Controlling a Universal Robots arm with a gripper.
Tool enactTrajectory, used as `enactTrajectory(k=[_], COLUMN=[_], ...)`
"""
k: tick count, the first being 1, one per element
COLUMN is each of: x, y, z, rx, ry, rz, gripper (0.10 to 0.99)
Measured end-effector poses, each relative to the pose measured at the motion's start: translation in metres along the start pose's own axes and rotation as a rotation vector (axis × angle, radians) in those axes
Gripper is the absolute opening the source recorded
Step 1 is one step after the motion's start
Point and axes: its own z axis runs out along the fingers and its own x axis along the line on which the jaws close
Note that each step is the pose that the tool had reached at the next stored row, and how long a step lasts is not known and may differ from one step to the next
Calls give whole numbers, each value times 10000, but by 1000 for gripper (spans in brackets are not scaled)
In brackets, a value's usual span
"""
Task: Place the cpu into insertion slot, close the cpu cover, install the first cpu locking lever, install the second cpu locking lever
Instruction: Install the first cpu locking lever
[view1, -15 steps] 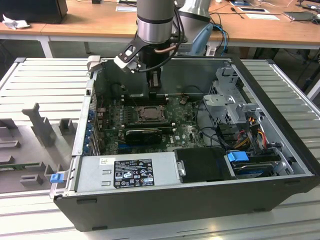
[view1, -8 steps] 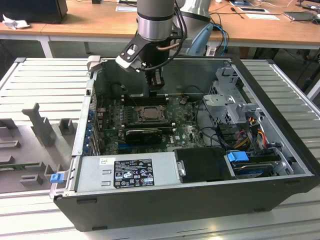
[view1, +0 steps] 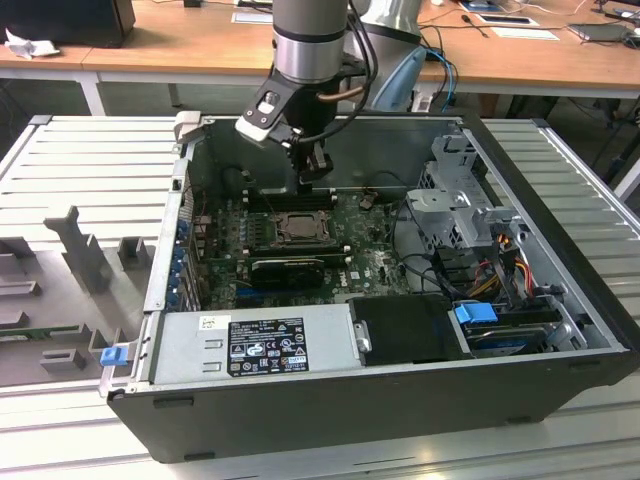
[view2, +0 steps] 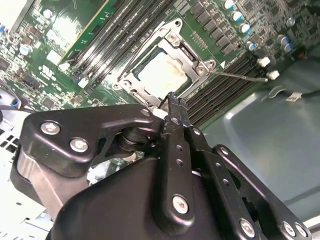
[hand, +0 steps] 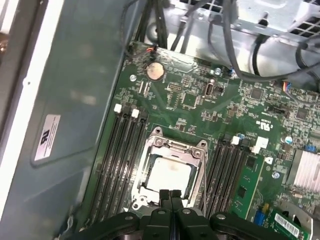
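At the exterior view's upper centre the gripper (view1: 311, 188), clenched empty, hovers over the cpu cover (hand: 176, 148), seemingly shut over the cpu (hand: 169, 176); lever-locking needs a precise downward push.

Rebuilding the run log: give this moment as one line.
cpu: seated | cpu cover: closed over it | gripper: fingers shut, tips at cover's edge

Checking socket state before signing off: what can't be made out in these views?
- Pin field of the insertion slot: under the cpu and cpu cover, in both wrist views.
- One cpu cover edge: behind the shut fingers, first wrist view.
- Whether the thin lever is hooked: catch too small, second wrist view.
- Socket detail, exterior view: too small.
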Motion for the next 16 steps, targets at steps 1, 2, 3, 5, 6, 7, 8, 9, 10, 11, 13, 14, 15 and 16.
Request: enactTrajectory(k=[1, 2, 3, 5, 6, 7, 8, 9, 10, 11, 13, 14, 15, 16], x=[0, 0, 0, 1, 1, 0, 0, 0, 0, 0, 0, 0, 0, 0], y=[0, -1, -1, -2, -2, -2, -2, -2, -2, -2, -2, -2, -2, -2], z=[1, 2, 3, 4, 4, 4, 4, 4, 5, 5, 7, 7, 9, 10], rx=[3, 5, 9, 19, 22, 27, 31, 36, 40, 46, 56, 62, 71, 80], ry=[2, 6, 9, 18, 22, 26, 30, 35, 39, 44, 54, 60, 68, 76], rz=[-127, -275, -433, -846, -1020, -1238, -1409, -1632, -1824, -2062, -2542, -2826, -3196, -3594], gripper=[106, 106, 106, 106, 106, 106, 106, 106, 106, 106, 106, 106, 106, 106])
